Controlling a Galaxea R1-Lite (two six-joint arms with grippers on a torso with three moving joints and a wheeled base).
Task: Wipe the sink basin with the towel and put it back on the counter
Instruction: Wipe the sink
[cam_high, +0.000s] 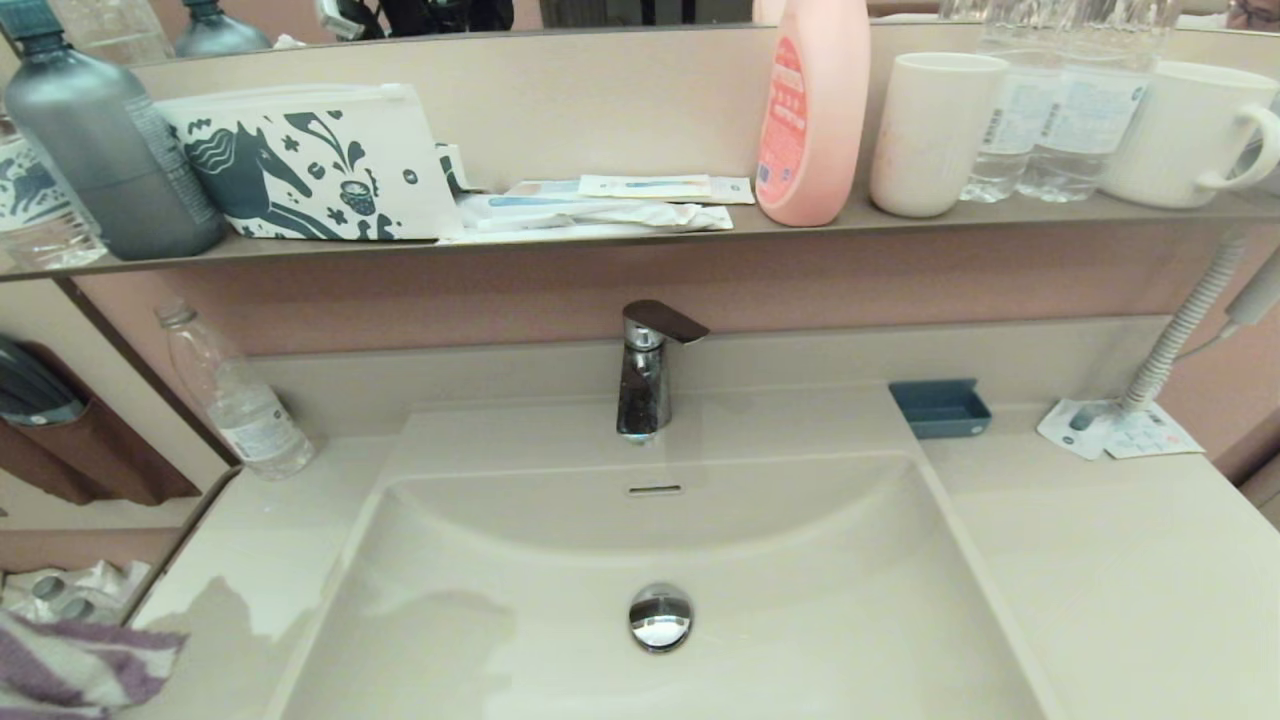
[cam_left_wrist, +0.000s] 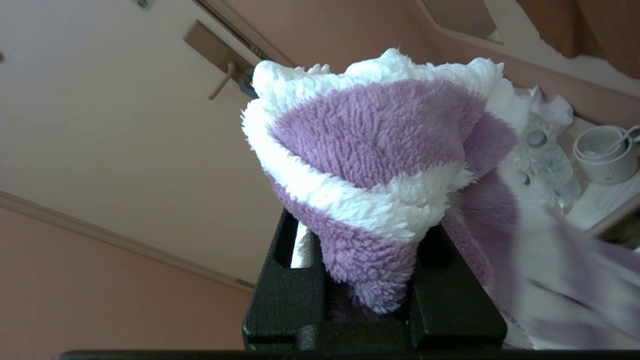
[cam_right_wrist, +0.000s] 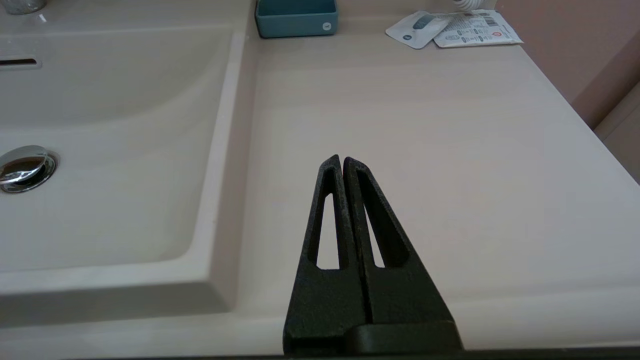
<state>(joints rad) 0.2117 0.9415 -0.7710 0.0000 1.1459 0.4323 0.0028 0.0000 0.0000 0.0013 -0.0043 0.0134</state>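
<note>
The purple and white striped towel (cam_high: 70, 665) shows at the bottom left corner of the head view, off the left edge of the counter (cam_high: 1100, 560). My left gripper (cam_left_wrist: 367, 240) is shut on the towel (cam_left_wrist: 370, 150), which bunches up between its black fingers and hides their tips. The beige sink basin (cam_high: 560, 560) lies in the middle with its chrome drain plug (cam_high: 660, 616) and overflow slot (cam_high: 655, 490). My right gripper (cam_right_wrist: 342, 160) is shut and empty, held low over the counter (cam_right_wrist: 450, 150) to the right of the basin (cam_right_wrist: 100, 100); it does not show in the head view.
A chrome faucet (cam_high: 645, 370) stands behind the basin. A clear bottle (cam_high: 235, 395) is at the counter's back left, a blue tray (cam_high: 940, 407) and paper sachets (cam_high: 1115, 430) at the back right. The shelf above carries a horse-print pouch (cam_high: 310, 165), pink bottle (cam_high: 812, 110) and cups (cam_high: 930, 130).
</note>
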